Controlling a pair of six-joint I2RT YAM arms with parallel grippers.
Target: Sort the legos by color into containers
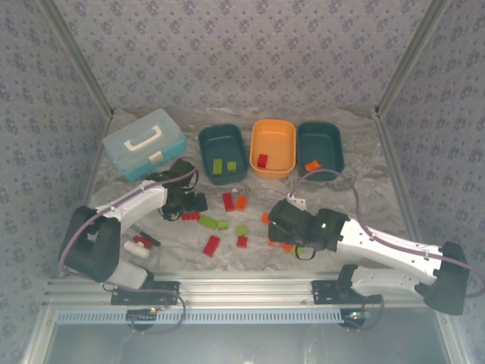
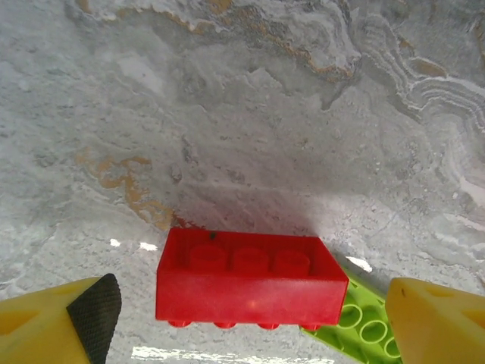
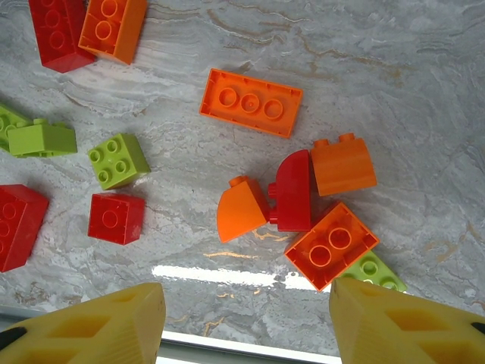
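1. The left gripper (image 2: 250,307) hangs low over the left half of the table. Its jaws are spread wide, with one yellow finger (image 2: 68,322) on each side of a red brick (image 2: 250,282) and neither touching it.
2. The red brick looks rigid, light and glossy, so probably slippery under the pads. I would grip its two short end walls, low and centred, to stop it pivoting. Its right corner meets a lime green plate (image 2: 367,324); whether it rests on the plate I cannot tell. The plate may drag along.
3. The right gripper (image 3: 250,322) hovers right of centre towards the near edge, jaws apart and holding nothing.
4. Below it sits a tight cluster: an orange curved brick (image 3: 242,211), a red curved brick (image 3: 294,189) and an orange square brick (image 3: 331,246), all touching.
   - Rounded tops would likely slide out of a pinch, so flat side walls are the better hold.
   - The pads have little room between these pieces.
   - The orange long brick (image 3: 250,102) lies apart and looks easier to take.
5. Three tubs stand along the far edge:
   - The left teal tub (image 1: 220,129) holds lime green bricks.
   - The orange tub (image 1: 273,123) holds one red brick.
   - The right teal tub (image 1: 320,126) holds one orange brick.
6. No writing can be read. Any stud embossing is too small to make out, and the light blue case (image 1: 144,142) near the far left corner shows no label.
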